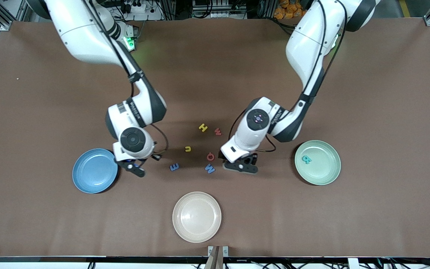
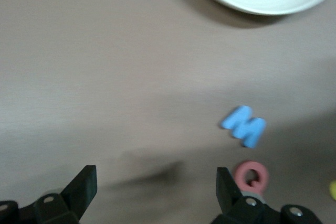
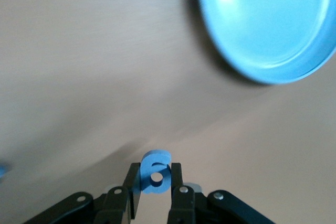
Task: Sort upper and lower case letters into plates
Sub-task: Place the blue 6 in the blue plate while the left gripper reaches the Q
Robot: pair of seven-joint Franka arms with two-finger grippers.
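Two arms are sharing the sorting, each working the end of the table where its own plate is lying. The blue plate (image 1: 94, 170) is sitting toward the right arm's end, the green plate (image 1: 317, 162) toward the left arm's end with a teal letter (image 1: 306, 159) already in it, and the cream plate (image 1: 196, 216) is lying nearest the front camera. Between them the loose letters (image 1: 210, 169) are waiting. The right gripper (image 3: 156, 182) is hanging just beside the blue plate, pinching a small blue letter (image 3: 156, 171), probably for dropping there. The left gripper (image 2: 156, 187) is hovering over bare table near the blue M (image 2: 244, 125) and pink letter (image 2: 251, 176), jaws spread wide and holding nothing.
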